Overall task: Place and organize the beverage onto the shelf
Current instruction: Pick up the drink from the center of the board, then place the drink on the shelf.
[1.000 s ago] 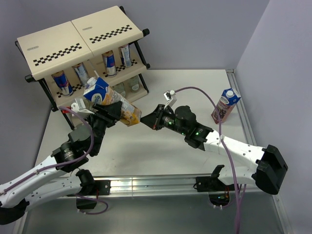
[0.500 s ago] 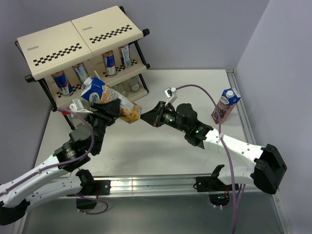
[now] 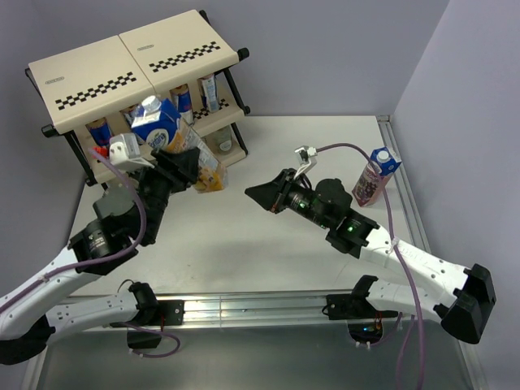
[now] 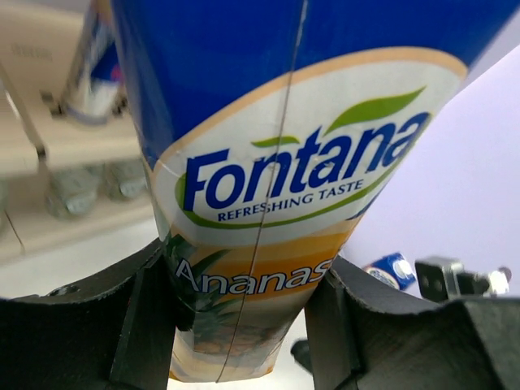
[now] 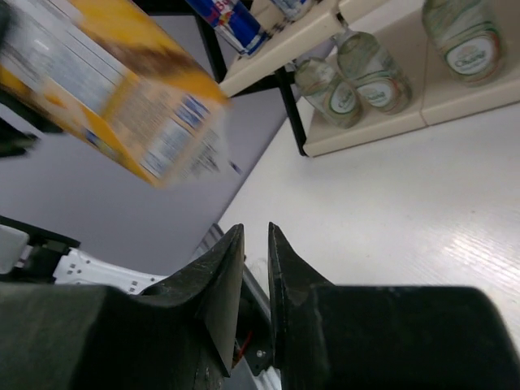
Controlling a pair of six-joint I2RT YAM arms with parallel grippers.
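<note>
Fingers [image 4: 138, 325] of my left gripper [image 3: 185, 166] are clamped on both sides of the pineapple carton [image 3: 166, 134], low on its yellow end. I see the carton held off the table [image 3: 268, 244], tilted, with its blue top leaning toward the shelf [image 3: 122, 65], just in front of the middle tier. Whether it touches the shelf I cannot tell from above.

From the top camera the carton and my left arm cover much of the shelf's front. I can make out cans [image 3: 184, 101] on the middle tier, on both sides of the carton, but not count them. Only one bottle [image 3: 223, 142] on the bottom tier shows clearly near the shelf's right end.

My left wrist camera is almost filled by the carton; its top is cut off, and the shelf is a blur at the left edge.

My right gripper [image 5: 254, 231] hangs over the table to the right of the shelf, apart from the carton. Its fingers stand a narrow slit apart with nothing between them. Its camera looks toward the shelf's bottom tier, where bottles show, some cut off at the top edge. The carton there is smeared and runs off the left edge.

The grape carton [image 3: 375, 175] stands upright on the table, well right of the shelf.
</note>
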